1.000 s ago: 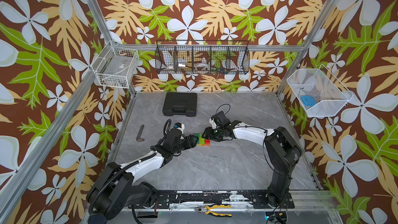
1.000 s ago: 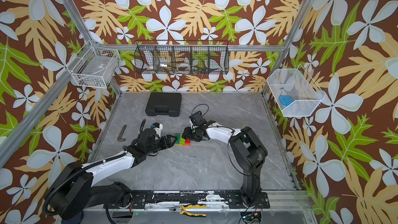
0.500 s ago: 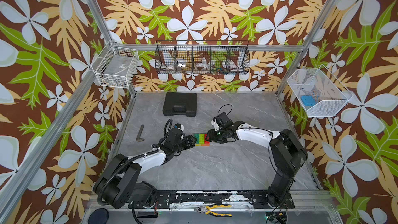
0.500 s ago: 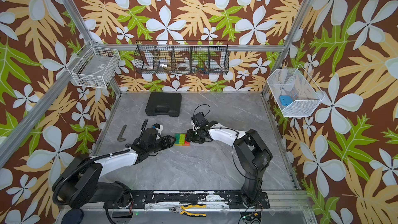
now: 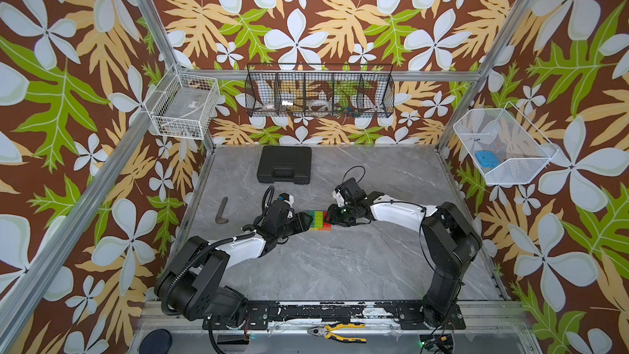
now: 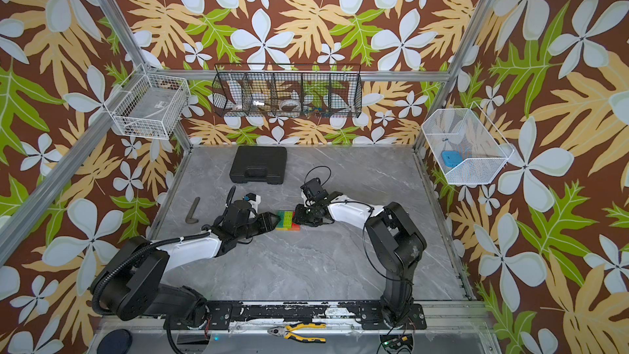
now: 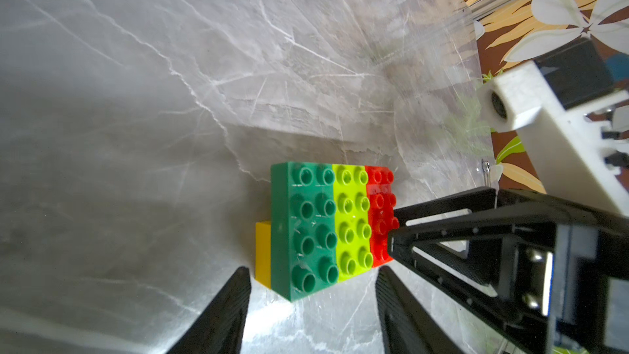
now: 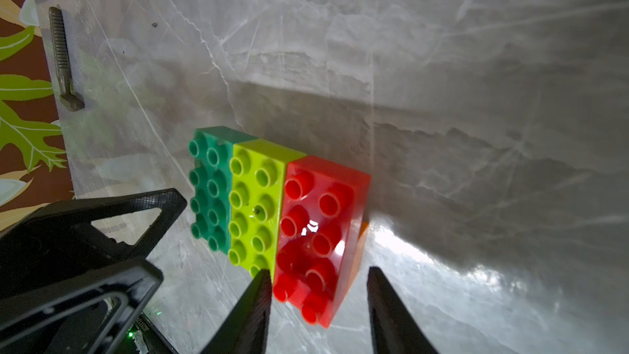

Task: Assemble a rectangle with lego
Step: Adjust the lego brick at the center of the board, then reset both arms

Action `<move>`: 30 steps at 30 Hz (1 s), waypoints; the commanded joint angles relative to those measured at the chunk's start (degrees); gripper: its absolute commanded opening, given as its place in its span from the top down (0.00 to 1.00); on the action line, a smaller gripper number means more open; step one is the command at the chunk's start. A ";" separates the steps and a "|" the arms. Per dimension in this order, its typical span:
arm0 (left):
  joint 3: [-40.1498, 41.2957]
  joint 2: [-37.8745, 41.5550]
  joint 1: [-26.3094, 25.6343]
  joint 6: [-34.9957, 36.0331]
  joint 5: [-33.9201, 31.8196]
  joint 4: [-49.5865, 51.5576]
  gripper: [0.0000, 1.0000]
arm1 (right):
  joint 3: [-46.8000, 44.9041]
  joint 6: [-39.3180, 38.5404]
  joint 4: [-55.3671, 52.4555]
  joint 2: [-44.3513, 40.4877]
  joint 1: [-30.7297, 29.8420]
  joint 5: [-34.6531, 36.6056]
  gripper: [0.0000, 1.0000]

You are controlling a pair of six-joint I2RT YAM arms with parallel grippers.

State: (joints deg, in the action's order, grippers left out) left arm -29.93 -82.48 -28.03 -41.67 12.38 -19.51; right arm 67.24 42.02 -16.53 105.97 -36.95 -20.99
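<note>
- We see the rectangle [image 5: 320,221] lying flat on the table [image 5: 340,260], on the robot's side of the black case [image 5: 284,165] and a little to its right
- Its top has three stripes side by side: the dark green brick [image 7: 303,229], the lime green brick [image 8: 255,199] and the red brick [image 8: 320,226]
- A bit of the yellow brick [image 7: 262,253] peeks out under the dark green one, and a bit of the orange brick [image 8: 359,246] peeks out under the red one
- The long way of the rectangle runs across the stripes, so the dark green end is closer to the black case and the red end is farther from it
- In both top views the left gripper [image 7: 312,269] is at the dark green end, and its fingers stand wide apart, pinching nothing
- The right gripper [image 8: 318,270] is at the red end, with the red brick between its fingers, and bare table shows beside the orange edge, so we think it is not holding yet
- Both arms look about equally near, one at each end
- We think a squeeze comes next, and it works because the two grippers face each other along the long way
</note>
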 commanded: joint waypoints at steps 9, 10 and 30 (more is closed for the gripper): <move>0.31 0.38 -0.01 0.84 -0.38 -0.65 0.40 | 1.68 1.14 2.00 1.77 -1.12 -0.96 0.59; 0.29 0.54 -0.01 0.98 -0.59 -0.38 0.40 | 2.07 1.14 1.96 2.01 -1.33 -1.06 0.59; -4.67 24.39 0.08 7.55 -30.79 23.35 0.10 | -3.90 -11.15 -2.70 -18.29 12.50 12.93 0.41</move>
State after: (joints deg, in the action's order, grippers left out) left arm -33.87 -61.47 -28.01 -35.77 -6.42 -0.93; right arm 64.42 34.96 -18.65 91.05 -26.79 -16.45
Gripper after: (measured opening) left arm 0.878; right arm 0.580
